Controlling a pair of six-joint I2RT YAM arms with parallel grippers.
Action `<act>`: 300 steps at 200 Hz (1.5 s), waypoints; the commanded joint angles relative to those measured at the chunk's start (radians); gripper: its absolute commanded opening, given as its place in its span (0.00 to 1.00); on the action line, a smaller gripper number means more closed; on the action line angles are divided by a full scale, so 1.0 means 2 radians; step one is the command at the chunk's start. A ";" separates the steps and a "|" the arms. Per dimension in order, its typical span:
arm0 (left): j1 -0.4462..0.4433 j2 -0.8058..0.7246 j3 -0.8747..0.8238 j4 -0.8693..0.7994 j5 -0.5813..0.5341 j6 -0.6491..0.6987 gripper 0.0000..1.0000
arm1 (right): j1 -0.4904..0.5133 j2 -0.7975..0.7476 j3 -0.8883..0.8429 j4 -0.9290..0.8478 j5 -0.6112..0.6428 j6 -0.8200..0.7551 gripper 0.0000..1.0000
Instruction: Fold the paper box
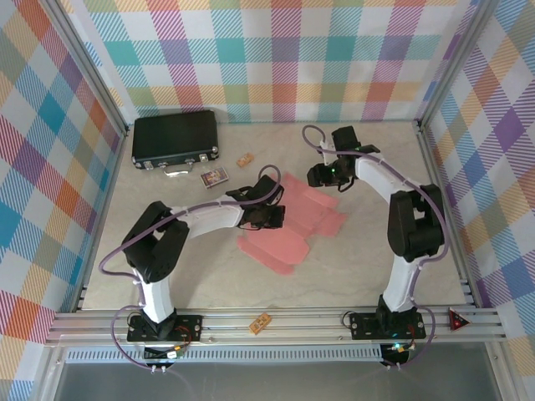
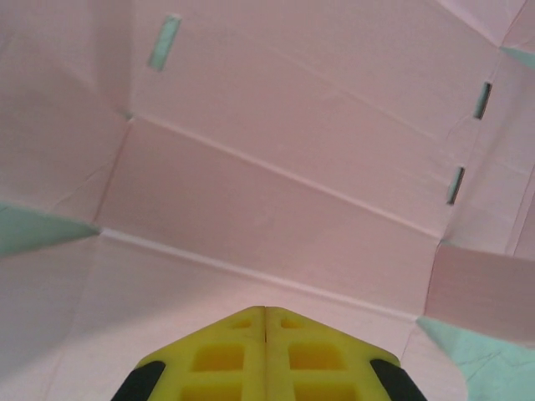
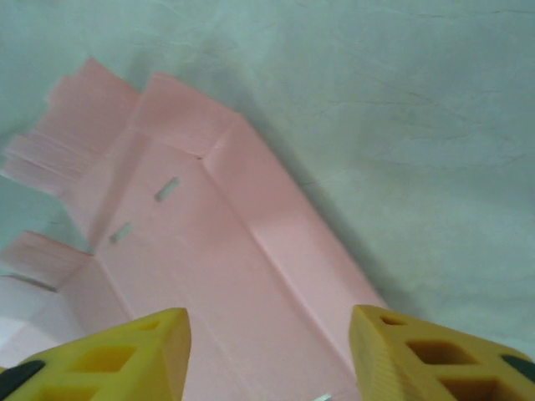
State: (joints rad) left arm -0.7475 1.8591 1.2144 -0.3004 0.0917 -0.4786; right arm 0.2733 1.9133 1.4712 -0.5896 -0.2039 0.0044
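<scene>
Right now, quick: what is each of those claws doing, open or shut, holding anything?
Left gripper: closed, nothing between its fingers, over the paper box.
Right gripper: open, holding nothing.

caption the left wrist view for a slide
Shut left jaws over the creased, unfolded paper box.

Left arm [image 1: 209, 219] and right arm [image 1: 411, 224]: white and black links, black bolted bases [image 1: 165, 324], looping purple cables [image 1: 101, 266]. Jaws yellow, moulded with square pockets, black-edged.
</scene>
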 commanded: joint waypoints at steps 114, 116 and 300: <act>0.006 0.061 -0.019 0.036 0.009 -0.030 0.00 | -0.027 0.112 0.087 -0.073 -0.043 -0.143 0.58; 0.007 0.061 -0.022 0.037 0.010 -0.031 0.00 | -0.027 0.114 0.088 -0.075 -0.045 -0.144 0.58; 0.006 0.058 -0.034 0.048 0.016 -0.038 0.00 | -0.027 0.114 0.115 -0.126 -0.107 -0.213 0.39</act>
State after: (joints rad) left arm -0.7418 1.9564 1.1748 -0.1158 0.1345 -0.5396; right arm 0.2214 2.2124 1.7203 -0.8204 -0.3809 -0.3801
